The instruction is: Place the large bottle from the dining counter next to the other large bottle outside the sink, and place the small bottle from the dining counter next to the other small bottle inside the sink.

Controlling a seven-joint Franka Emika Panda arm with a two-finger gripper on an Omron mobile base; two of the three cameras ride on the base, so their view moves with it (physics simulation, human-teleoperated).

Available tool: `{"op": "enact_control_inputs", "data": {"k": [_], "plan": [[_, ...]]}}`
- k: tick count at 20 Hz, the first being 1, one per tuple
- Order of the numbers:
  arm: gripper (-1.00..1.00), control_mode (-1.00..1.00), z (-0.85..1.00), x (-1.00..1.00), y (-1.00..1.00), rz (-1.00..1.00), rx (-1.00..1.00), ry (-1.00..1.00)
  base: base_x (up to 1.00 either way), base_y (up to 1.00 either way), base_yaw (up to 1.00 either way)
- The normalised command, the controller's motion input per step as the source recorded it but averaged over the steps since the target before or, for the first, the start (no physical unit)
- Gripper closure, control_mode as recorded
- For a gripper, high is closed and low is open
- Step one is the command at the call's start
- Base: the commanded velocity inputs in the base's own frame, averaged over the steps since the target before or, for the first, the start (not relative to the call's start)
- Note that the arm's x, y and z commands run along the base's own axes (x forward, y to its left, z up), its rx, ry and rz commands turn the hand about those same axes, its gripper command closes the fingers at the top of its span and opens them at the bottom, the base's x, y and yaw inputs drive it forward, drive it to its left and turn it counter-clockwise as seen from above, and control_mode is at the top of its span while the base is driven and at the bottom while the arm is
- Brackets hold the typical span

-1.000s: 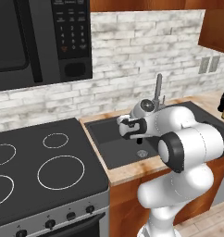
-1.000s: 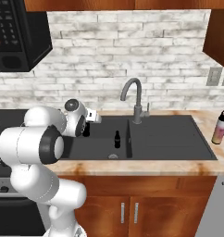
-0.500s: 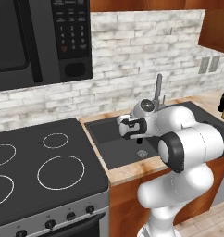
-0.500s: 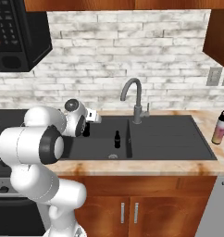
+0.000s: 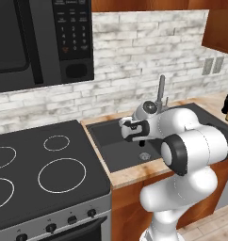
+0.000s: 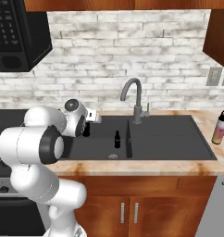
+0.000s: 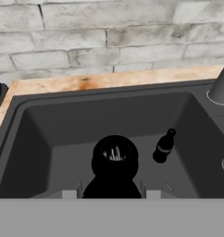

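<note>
My gripper (image 7: 111, 193) is shut on the small bottle (image 7: 115, 159), a tiny black narrow-necked one seen from above its cap, held over the left basin of the dark sink (image 7: 53, 139). From the right base view, the gripper (image 6: 87, 126) hangs at the sink's (image 6: 169, 139) left end with the small bottle (image 6: 86, 131) below it. The other small bottle (image 7: 164, 147) stands upright on the basin floor, a little to the right of the held one, also (image 6: 117, 139). The large bottle (image 6: 219, 130), pink and yellowish, stands on the counter right of the sink.
A steel gooseneck tap (image 6: 132, 92) rises behind the sink's divider. A black stovetop (image 5: 40, 169) lies left of the sink, with a microwave (image 5: 36, 37) above it. The drain (image 5: 144, 156) sits in the basin floor. A brick wall backs the counter.
</note>
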Motion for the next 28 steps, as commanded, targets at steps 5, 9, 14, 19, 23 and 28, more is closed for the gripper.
{"op": "enact_control_inputs", "data": {"k": [5, 9, 14, 19, 23, 28], "plan": [[1.0, -1.0, 0.0, 0.0, 0.0, 0.0, 0.0, 0.0, 0.0, 0.0, 0.0], [1.0, -1.0, -0.01, 0.0, 0.0, 0.0, 0.0, 0.0, 0.0, 0.0, 0.0], [1.0, -1.0, -0.05, 0.0, 0.0, 0.0, 0.0, 0.0, 0.0, 0.0, 0.0], [1.0, -1.0, -0.05, 0.0, 0.0, 0.0, 0.0, -0.02, 0.0, 0.0, 0.0], [1.0, -1.0, -0.06, 0.0, 0.0, 0.0, 0.0, -0.02, 0.0, 0.0, 0.0], [1.0, -1.0, -0.11, 0.0, 0.0, 0.0, 0.0, -0.01, 0.0, 0.0, 0.0]]}}
